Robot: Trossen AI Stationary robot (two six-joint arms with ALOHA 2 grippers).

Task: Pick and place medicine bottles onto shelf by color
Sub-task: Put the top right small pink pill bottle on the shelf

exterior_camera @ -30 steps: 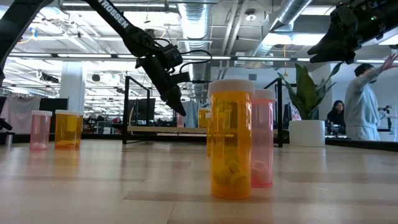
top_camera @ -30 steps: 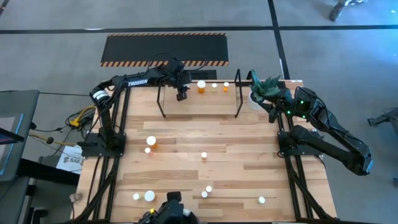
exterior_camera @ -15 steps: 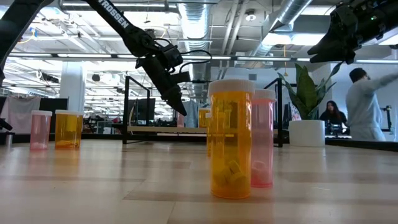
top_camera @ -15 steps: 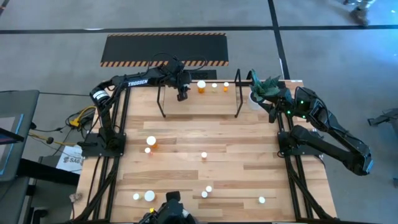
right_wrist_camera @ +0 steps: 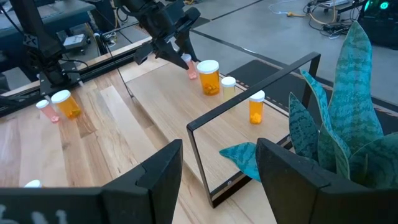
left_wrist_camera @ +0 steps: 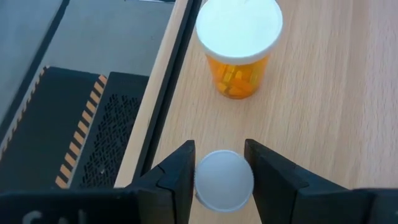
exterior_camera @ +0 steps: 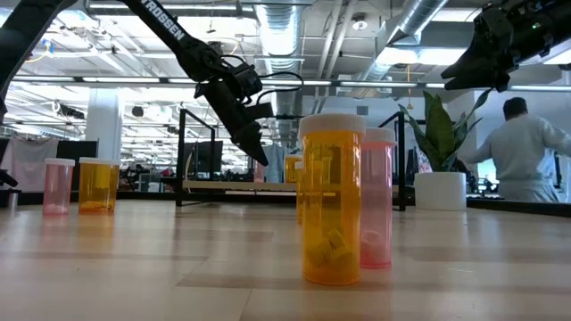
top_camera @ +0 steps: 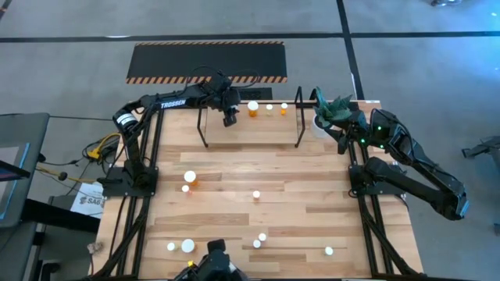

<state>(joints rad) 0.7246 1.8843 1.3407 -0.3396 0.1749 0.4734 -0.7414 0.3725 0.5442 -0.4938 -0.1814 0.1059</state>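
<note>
Almost nothing has changed over the last second, and you should read that as a pause rather than progress. Your left gripper (left_wrist_camera: 224, 157) stays where it was, over the left end of the shelf (left_wrist_camera: 323, 93), its fingers clamped on a small bottle (left_wrist_camera: 224, 181) with a white cap; the right wrist view shows that bottle's body as pinkish. It sits low over the shelf board, just beside the big orange bottle (left_wrist_camera: 238, 37) and apart from it. Whether its base already touches the wood, you cannot tell from these views.

The only real movement is behind the table, where a person (exterior_camera: 526, 160) in a white top has shifted and turned away.

Your right gripper (right_wrist_camera: 217, 163) has not stirred either: it waits by the potted plant (right_wrist_camera: 348, 124) at the right end of the shelf, fingers apart and empty.

For the task, three bottles stand on the shelf, the big orange one, a pale one (top_camera: 269, 108) and a small orange one (top_camera: 283, 108), and the pink one looks ready to be let go. Several bottles (top_camera: 190, 178) are scattered on the table, so most of the sorting is ahead of you.
</note>
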